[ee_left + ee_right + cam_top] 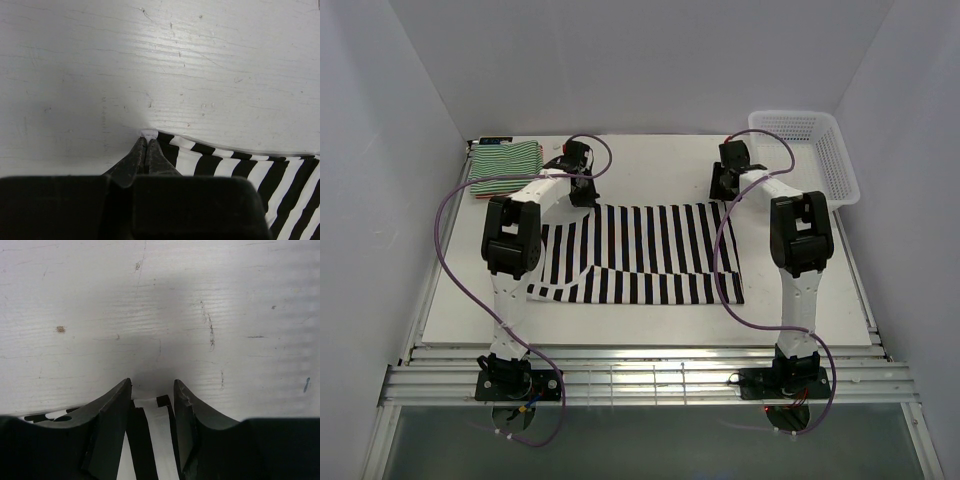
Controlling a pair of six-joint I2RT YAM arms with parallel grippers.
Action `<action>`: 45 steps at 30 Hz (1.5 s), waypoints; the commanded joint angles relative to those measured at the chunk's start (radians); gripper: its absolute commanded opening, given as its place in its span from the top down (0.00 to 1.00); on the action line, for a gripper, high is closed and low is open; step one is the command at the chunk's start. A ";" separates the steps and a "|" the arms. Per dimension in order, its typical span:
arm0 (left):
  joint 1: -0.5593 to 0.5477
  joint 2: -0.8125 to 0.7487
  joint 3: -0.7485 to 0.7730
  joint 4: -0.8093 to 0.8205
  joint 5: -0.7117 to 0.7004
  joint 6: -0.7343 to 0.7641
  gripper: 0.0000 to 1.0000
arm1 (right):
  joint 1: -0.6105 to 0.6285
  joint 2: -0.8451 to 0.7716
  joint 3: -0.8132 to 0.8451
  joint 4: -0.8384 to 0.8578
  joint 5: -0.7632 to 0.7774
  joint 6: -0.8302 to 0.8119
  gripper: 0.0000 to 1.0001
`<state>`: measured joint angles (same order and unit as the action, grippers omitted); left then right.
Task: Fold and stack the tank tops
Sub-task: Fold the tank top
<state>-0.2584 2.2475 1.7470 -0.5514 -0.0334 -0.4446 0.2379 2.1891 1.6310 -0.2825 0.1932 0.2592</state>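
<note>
The black-and-white tank top [645, 255] lies spread flat in the middle of the table. My left gripper [582, 196] is at its far left corner, and the left wrist view shows the gripper [146, 140] shut on that corner of the cloth [220, 165]. My right gripper [724, 188] is at the far right corner. In the right wrist view it [152, 386] is open, with a strip of the cloth [155, 435] lying between the jaws. The green-and-white top [506, 158] lies folded at the far left, with the red-and-white top's edge [498, 189] showing beneath it.
A white lattice basket [832, 158] stands at the far right corner. White walls enclose the table on the left, back and right. Purple cables loop from both arms over the table.
</note>
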 commanded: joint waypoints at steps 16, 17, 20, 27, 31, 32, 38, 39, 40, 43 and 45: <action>0.002 -0.081 -0.053 0.002 -0.005 0.014 1.00 | 0.005 -0.112 -0.075 0.115 -0.003 -0.038 0.92; 0.001 -0.101 -0.063 0.007 0.003 0.012 1.00 | 0.005 -0.130 -0.107 0.126 -0.008 -0.041 0.92; 0.001 -0.135 -0.119 0.039 0.013 0.006 1.00 | 0.006 -0.202 -0.196 0.172 -0.021 -0.052 0.92; -0.002 -0.268 -0.277 0.134 0.030 -0.006 1.00 | 0.006 -0.357 -0.368 0.247 -0.077 -0.060 0.92; -0.007 -0.376 -0.383 0.215 0.032 -0.009 1.00 | 0.005 -0.436 -0.456 0.270 -0.104 -0.052 0.92; -0.007 -0.394 -0.405 0.232 0.067 -0.006 1.00 | 0.005 -0.451 -0.471 0.270 -0.110 -0.049 0.92; -0.021 -0.494 -0.517 0.321 0.084 0.027 1.00 | 0.005 -0.578 -0.580 0.270 -0.117 -0.048 0.92; -0.024 -0.500 -0.523 0.321 0.081 0.030 1.00 | 0.003 -0.601 -0.591 0.270 -0.115 -0.048 0.92; -0.024 -0.506 -0.533 0.321 0.075 0.030 1.00 | 0.003 -0.611 -0.600 0.270 -0.115 -0.048 0.92; -0.028 -0.534 -0.563 0.324 0.067 0.018 1.00 | 0.005 -0.637 -0.625 0.270 -0.121 -0.046 0.92; -0.036 -0.555 -0.599 0.329 0.061 0.012 1.00 | 0.005 -0.658 -0.646 0.270 -0.127 -0.043 0.92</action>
<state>-0.2844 1.7660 1.1885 -0.2447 0.0292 -0.4335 0.2382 1.5749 1.0092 -0.0467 0.0757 0.2169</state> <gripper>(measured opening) 0.008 0.078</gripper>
